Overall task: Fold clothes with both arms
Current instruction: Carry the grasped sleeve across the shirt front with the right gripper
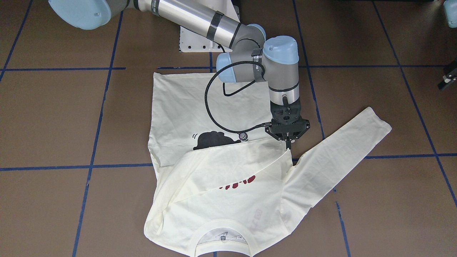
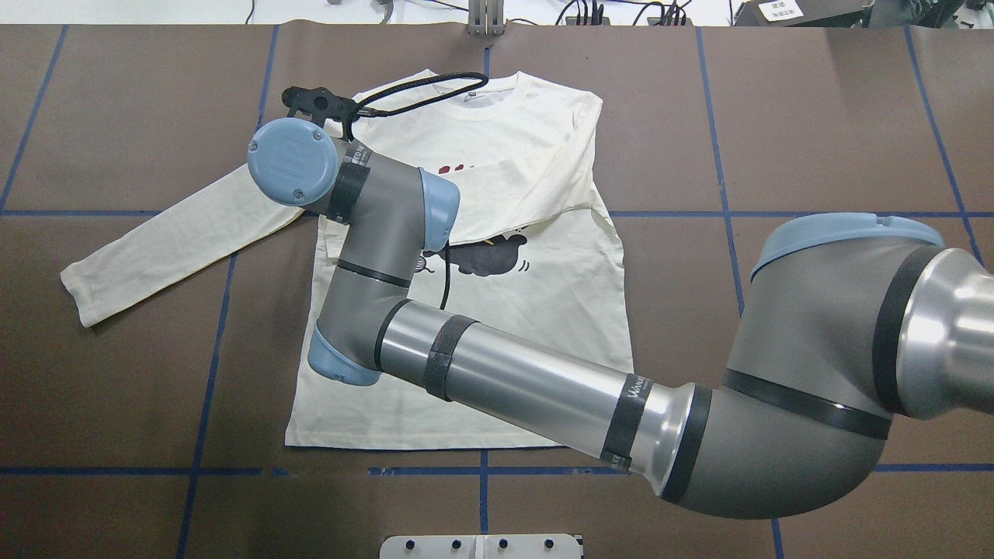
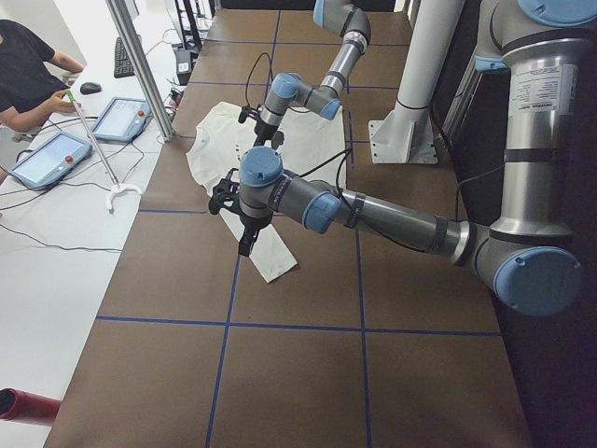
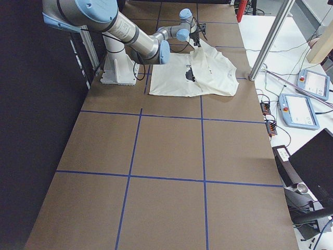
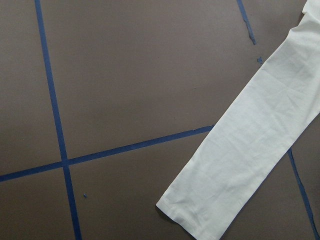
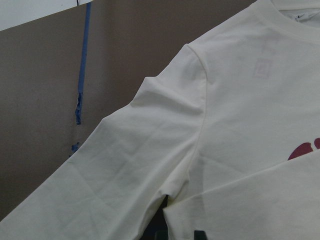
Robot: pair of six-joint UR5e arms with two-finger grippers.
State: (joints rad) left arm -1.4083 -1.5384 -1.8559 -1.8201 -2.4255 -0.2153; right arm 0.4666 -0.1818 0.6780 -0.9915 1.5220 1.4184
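Note:
The cream T-shirt (image 1: 185, 107) lies flat, print up, collar on the operators' side. One sleeve (image 1: 228, 167) is folded across the chest and partly covers the black cat (image 1: 214, 140) and the red letters (image 1: 239, 184). The other sleeve (image 1: 342, 153) lies stretched out on the table, also in the overhead view (image 2: 178, 241). My right gripper (image 1: 288, 144) reaches across the shirt and is just opening over the folded sleeve's cuff near that armpit. My left gripper (image 3: 244, 241) hangs above the table past the outstretched cuff (image 5: 200, 210); I cannot tell if it is open.
Blue tape lines (image 1: 96, 142) divide the brown table (image 2: 815, 116). The white pedestal base (image 1: 200, 39) stands at the robot's side. My right forearm (image 2: 528, 380) spans the shirt's lower half. An operator, tablets (image 3: 56, 154) and metal posts (image 3: 140, 65) are beyond the far edge.

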